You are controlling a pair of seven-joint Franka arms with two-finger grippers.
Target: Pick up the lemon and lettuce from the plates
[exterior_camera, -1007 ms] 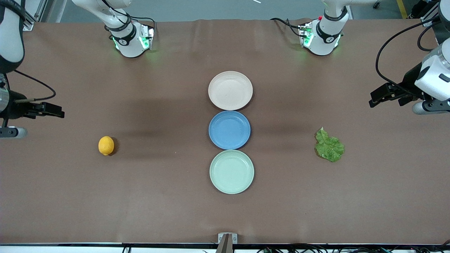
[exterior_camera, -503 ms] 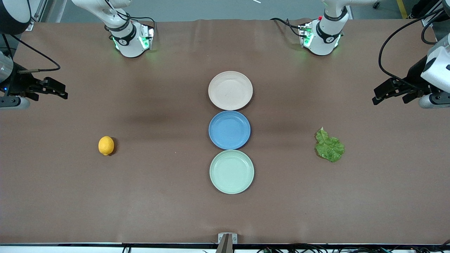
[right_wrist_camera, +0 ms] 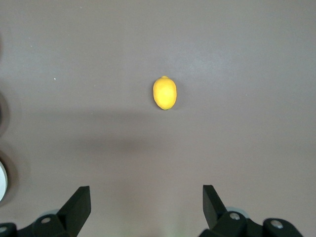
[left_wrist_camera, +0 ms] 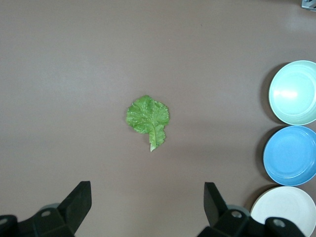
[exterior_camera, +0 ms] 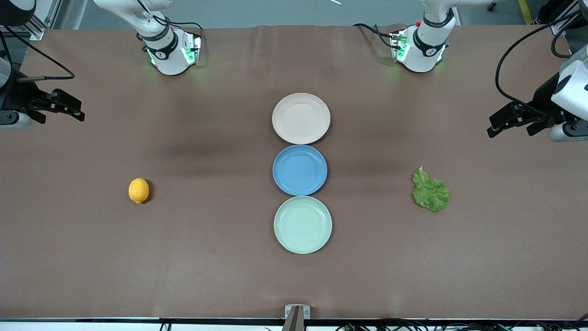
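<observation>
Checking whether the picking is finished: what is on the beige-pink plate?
Nothing: the beige-pink plate shows a bare surface. The lemon and the lettuce lie on the table.

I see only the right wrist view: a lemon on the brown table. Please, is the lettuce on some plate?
Observer: No. The lettuce lies flat on the bare table, toward the left arm's end, apart from every plate.
Operator: How many plates are there?
Observer: Three, in a row at mid-table, all empty: the beige-pink plate farthest from the front camera, then the blue plate, then the mint green plate nearest.
Operator: Where is the left end effector?
Observer: The left end effector is open, up over bare table at the left arm's end.
</observation>
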